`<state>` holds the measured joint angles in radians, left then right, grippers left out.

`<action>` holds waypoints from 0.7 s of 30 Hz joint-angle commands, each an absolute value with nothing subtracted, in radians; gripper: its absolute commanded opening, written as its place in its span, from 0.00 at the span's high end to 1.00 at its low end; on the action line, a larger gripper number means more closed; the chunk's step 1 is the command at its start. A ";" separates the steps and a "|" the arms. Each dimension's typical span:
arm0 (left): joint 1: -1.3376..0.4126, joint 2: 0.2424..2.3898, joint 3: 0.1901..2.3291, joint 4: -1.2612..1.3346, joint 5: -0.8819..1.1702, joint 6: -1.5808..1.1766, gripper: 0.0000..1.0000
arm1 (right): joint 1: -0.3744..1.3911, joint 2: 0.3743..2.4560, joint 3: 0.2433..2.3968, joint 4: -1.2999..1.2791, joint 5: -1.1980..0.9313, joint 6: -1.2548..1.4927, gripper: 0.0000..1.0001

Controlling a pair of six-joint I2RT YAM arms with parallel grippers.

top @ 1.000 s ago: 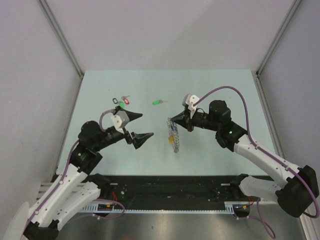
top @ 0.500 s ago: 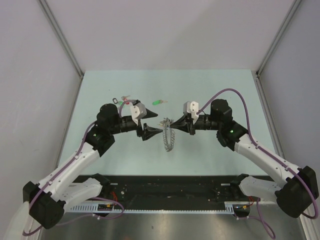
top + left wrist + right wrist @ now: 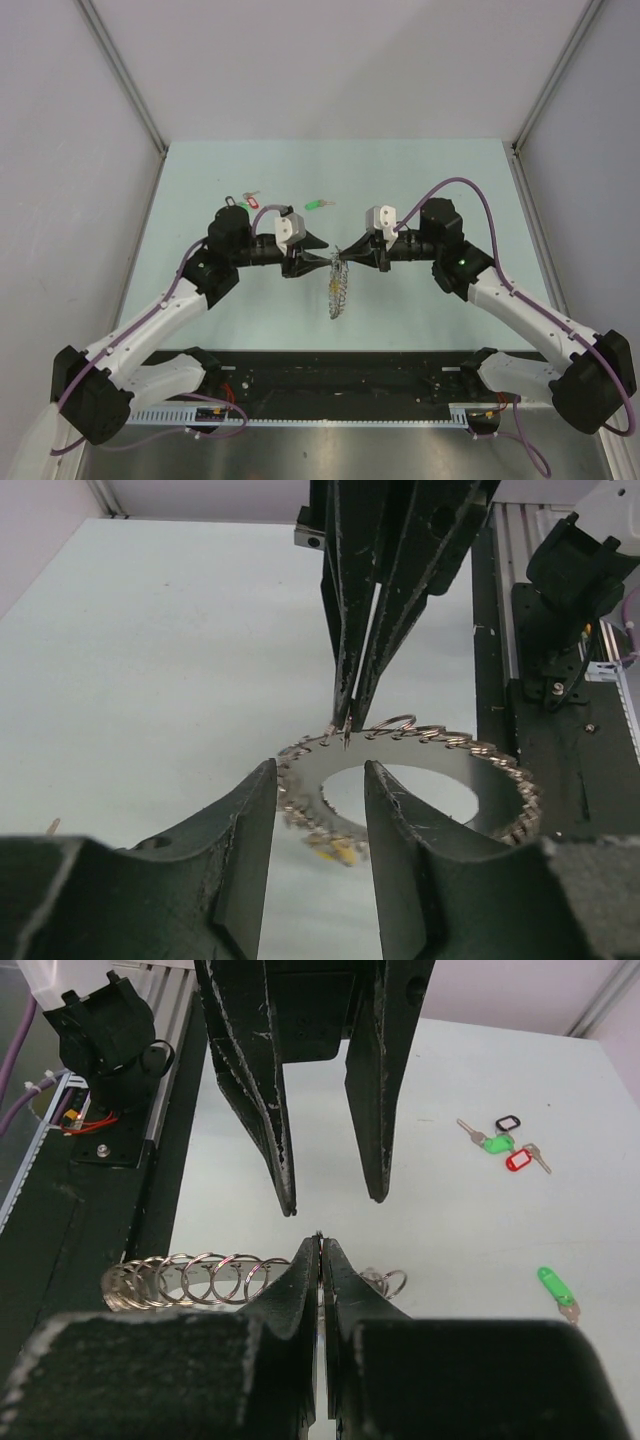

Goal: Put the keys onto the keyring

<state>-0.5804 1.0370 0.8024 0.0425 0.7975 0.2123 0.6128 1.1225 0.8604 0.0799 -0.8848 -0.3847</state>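
Pale green table (image 3: 450,180), grey walls (image 3: 300,70), right hand (image 3: 345,259) pinching keyring (image 3: 338,288), left hand (image 3: 326,253) spread

Pale mint table (image 3: 420,170), green-tagged key (image 3: 316,205) lying far-centre, three-key bunch (image 3: 243,201) to its left

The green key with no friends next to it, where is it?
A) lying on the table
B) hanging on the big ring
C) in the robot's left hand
A: the green key lies on the table, away from the big ring pinched by the right hand.
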 commanded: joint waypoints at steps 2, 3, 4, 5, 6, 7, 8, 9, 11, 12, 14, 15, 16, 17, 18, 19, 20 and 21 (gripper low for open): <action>-0.601 1.020 0.785 0.081 0.839 0.233 0.58 | 0.623 1.123 0.902 0.147 -0.916 -0.382 1.00; -0.604 1.022 0.787 0.081 0.841 0.230 0.59 | 0.629 1.124 0.903 0.149 -0.907 -0.383 1.00; -0.606 1.025 0.787 0.078 0.841 0.227 0.61 | 0.630 1.126 0.904 0.150 -0.902 -0.382 1.00; -0.607 1.028 0.788 0.077 0.839 0.229 0.61 | 0.635 1.127 0.904 0.153 -0.899 -0.382 1.00; -0.609 1.028 0.790 0.075 0.838 0.227 0.62 | 0.635 1.132 0.904 0.155 -0.896 -0.382 1.00; -0.609 1.028 0.788 0.075 0.836 0.227 0.65 | 0.638 1.132 0.902 0.156 -0.894 -0.382 1.00; -0.611 1.029 0.788 0.075 0.833 0.227 0.66 | 0.638 1.134 0.902 0.156 -0.893 -0.382 1.00; -0.614 1.031 0.788 0.077 0.833 0.226 0.66 | 0.641 1.134 0.903 0.156 -0.890 -0.382 1.00; -0.615 1.034 0.788 0.077 0.833 0.224 0.67 | 0.644 1.135 0.904 0.158 -0.885 -0.380 1.00; -0.617 1.038 0.788 0.074 0.831 0.225 0.67 | 0.646 1.135 0.902 0.160 -0.882 -0.380 1.00; -0.621 1.042 0.792 0.069 0.831 0.227 0.70 | 0.646 1.137 0.904 0.158 -0.881 -0.380 1.00; -0.621 1.048 0.795 0.061 0.828 0.230 0.70 | 0.646 1.135 0.904 0.158 -0.879 -0.380 1.00; -0.624 1.049 0.796 0.057 0.827 0.233 0.72 | 0.647 1.137 0.904 0.160 -0.877 -0.379 1.00; -0.626 1.051 0.798 0.051 0.824 0.235 0.73 | 0.647 1.135 0.904 0.161 -0.877 -0.377 1.00; -0.629 1.054 0.799 0.040 0.821 0.238 0.73 | 0.647 1.137 0.904 0.161 -0.879 -0.376 1.00; -0.630 1.054 0.801 0.037 0.816 0.244 0.75 | 0.647 1.135 0.902 0.161 -0.879 -0.376 1.00; -0.632 1.054 0.802 0.034 0.815 0.245 0.76 | 0.647 1.135 0.902 0.160 -0.880 -0.376 1.00; -0.635 1.057 0.804 0.029 0.812 0.247 0.78 | 0.650 1.135 0.903 0.160 -0.879 -0.376 1.00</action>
